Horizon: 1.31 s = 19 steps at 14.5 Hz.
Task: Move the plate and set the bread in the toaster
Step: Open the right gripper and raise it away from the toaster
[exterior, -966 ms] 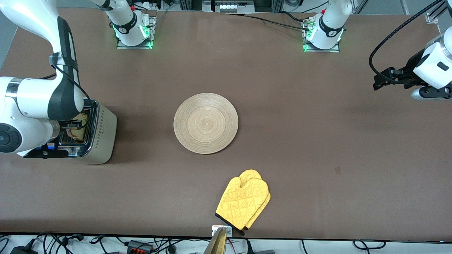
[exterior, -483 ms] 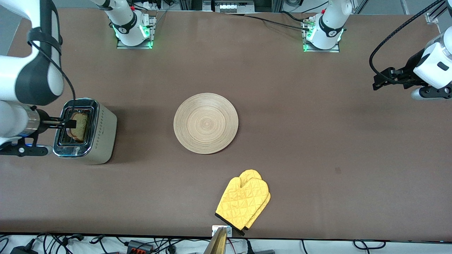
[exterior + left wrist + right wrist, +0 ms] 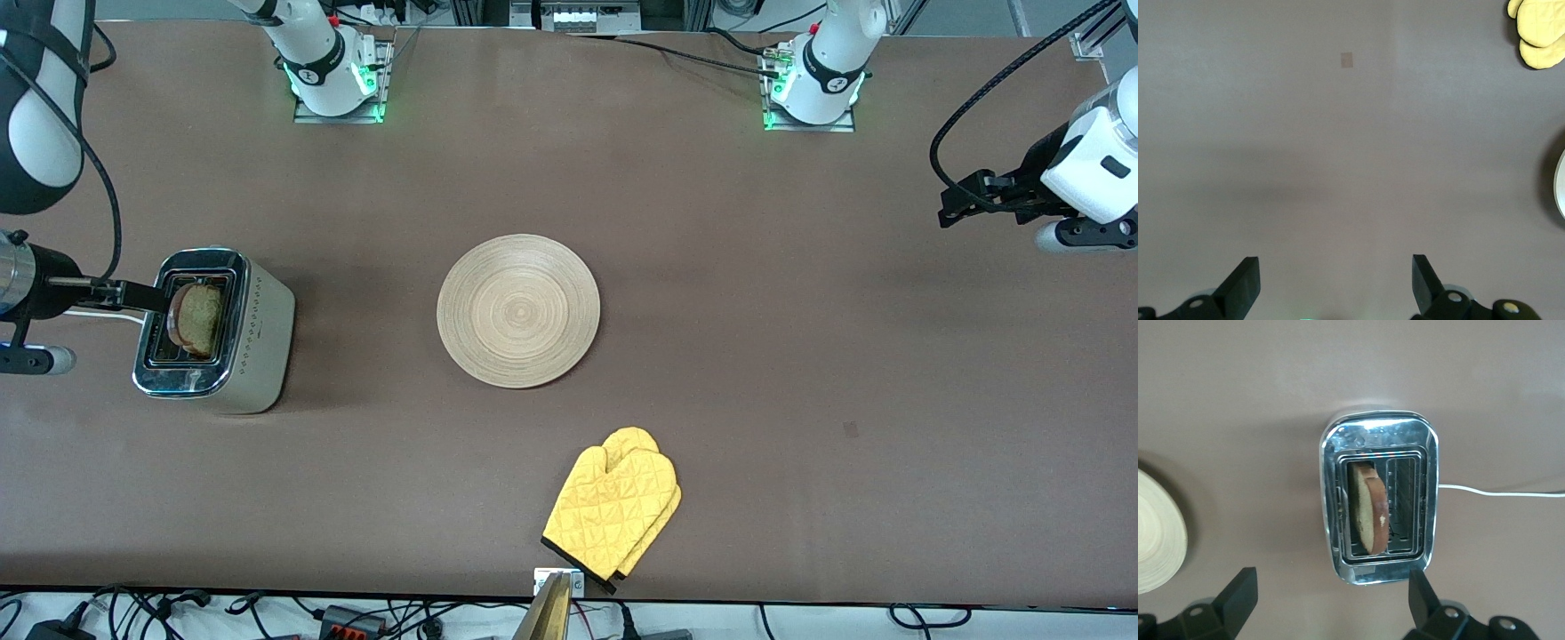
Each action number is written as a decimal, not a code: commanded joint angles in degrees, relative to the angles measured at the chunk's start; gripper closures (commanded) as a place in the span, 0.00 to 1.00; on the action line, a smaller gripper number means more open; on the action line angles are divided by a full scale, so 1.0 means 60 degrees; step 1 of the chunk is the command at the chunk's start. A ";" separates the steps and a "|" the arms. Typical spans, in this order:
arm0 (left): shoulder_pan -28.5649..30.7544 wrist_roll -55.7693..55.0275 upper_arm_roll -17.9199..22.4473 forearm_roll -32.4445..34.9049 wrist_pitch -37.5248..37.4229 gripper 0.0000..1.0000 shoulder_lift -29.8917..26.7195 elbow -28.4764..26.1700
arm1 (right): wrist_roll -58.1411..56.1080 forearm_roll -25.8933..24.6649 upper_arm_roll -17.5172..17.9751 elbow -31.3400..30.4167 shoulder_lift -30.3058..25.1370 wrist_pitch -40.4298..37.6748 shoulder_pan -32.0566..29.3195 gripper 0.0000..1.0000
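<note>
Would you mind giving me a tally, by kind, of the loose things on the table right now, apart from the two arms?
Plates: 1, the plate in the middle of the table.
Toasters: 1, the toaster at the right arm's end.
Bread slices: 1, the bread standing in a toaster slot.
Oven mitts: 2, the yellow oven mitts, nearer the front camera than the plate.
Total: 5.

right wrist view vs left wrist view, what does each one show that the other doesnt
Only the right wrist view shows the toaster, the bread standing in one of its slots, its white cord, and the right gripper with fingers open over it.

Only the left wrist view shows the yellow oven mitts, a small pale mark on the table, and the left gripper, open over bare table.

Both share the brown table and an edge of the plate.
</note>
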 commanded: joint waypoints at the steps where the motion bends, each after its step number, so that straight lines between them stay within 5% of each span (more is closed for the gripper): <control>1: 0.0016 -0.0069 0.0014 -0.0184 0.0039 0.00 -0.0070 -0.0053 | -0.0051 0.0149 0.0057 -0.0020 -0.0070 0.0177 0.0058 0.00; 5: 0.0016 -0.0068 0.0014 -0.0199 0.0024 0.00 -0.0070 -0.0053 | 0.0124 0.0193 0.0217 -0.0165 -0.0450 0.0776 -0.0248 0.00; 8: 0.0016 -0.0069 0.0043 -0.0242 0.0024 0.00 -0.0070 -0.0053 | -0.0035 0.0076 0.1652 -0.1320 -0.1283 0.1771 -0.1654 0.00; 14: 0.0016 -0.0039 0.0058 -0.0228 0.0024 0.00 -0.0070 -0.0053 | -0.0270 -0.0232 0.1654 -0.2230 -0.2076 0.1555 -0.1642 0.00; 19: 0.0016 -0.0068 0.0073 -0.0228 0.0054 0.00 -0.0055 -0.0053 | -0.0329 -0.0261 0.1683 -0.3971 -0.3174 0.1862 -0.1627 0.00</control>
